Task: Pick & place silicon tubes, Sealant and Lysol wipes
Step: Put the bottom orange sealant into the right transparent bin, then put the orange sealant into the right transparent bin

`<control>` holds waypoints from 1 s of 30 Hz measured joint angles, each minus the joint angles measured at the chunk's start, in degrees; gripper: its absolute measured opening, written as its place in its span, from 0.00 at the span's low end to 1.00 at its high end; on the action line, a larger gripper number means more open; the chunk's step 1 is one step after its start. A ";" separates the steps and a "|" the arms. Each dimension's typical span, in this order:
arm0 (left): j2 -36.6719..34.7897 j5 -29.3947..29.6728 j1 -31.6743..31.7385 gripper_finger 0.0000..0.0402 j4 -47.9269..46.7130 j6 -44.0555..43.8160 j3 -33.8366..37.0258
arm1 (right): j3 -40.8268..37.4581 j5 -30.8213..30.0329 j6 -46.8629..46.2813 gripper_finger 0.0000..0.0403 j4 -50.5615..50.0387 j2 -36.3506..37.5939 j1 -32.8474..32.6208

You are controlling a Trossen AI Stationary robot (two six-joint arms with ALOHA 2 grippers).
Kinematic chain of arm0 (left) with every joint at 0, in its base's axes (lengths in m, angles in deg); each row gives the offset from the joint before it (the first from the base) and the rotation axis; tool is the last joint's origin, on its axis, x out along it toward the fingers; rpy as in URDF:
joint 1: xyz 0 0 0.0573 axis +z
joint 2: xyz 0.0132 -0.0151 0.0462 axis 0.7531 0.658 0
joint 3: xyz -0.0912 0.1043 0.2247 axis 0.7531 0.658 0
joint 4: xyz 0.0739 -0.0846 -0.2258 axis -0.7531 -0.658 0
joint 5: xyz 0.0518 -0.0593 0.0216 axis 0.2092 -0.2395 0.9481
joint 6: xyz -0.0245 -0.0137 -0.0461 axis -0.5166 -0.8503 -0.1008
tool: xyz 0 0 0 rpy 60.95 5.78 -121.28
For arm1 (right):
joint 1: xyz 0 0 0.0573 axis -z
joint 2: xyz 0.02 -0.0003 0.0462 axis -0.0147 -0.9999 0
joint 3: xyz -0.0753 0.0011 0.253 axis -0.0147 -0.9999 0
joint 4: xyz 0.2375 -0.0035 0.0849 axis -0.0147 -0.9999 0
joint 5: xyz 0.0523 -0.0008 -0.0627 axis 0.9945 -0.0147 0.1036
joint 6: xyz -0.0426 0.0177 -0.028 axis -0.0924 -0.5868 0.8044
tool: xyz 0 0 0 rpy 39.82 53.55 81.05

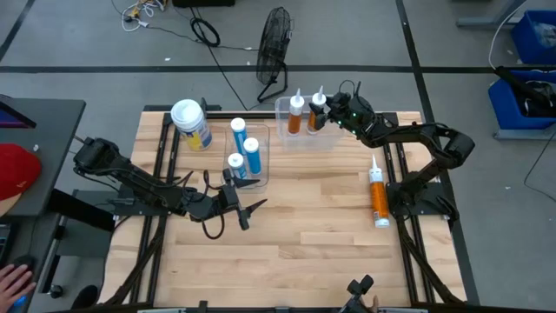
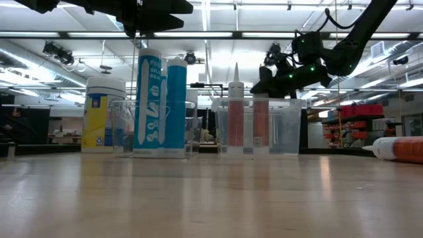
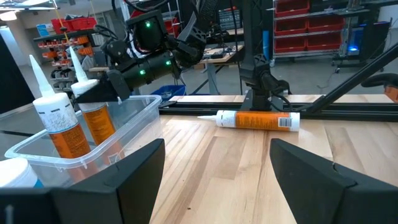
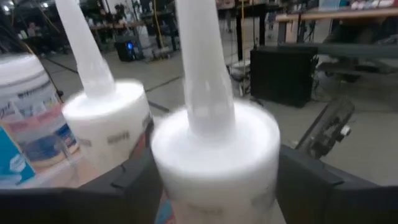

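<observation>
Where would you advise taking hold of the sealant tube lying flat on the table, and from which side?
Grip the orange sealant tube across its round barrel mid-length, descending from above; it lies flat with its nozzle towards the bins, so fingers should straddle its width.

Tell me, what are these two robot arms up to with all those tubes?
The right gripper is at a clear bin at the table's far edge, its fingers either side of an orange sealant tube standing there beside another. A third sealant tube lies on the table. The left gripper hangs open near a second bin of blue tubes. The Lysol wipes stand beside that.
</observation>
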 joint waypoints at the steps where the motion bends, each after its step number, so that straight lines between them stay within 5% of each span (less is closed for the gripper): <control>1: 0.00 0.01 0.00 0.73 0.01 0.00 0.00 | -0.02 -0.03 -0.08 0.68 -0.35 -0.06 0.00; 10: 0.00 0.00 0.00 0.73 -0.02 0.00 0.00 | -0.02 -0.26 0.21 0.81 -1.39 -0.06 0.02; 18: 0.00 0.02 0.00 0.73 -0.17 -0.01 0.00 | -0.02 -0.46 1.53 0.82 -2.27 1.37 0.04; 30: 0.00 0.02 0.06 0.73 -0.45 0.00 -0.02 | 0.03 -3.36 3.56 0.81 -19.69 19.65 -0.93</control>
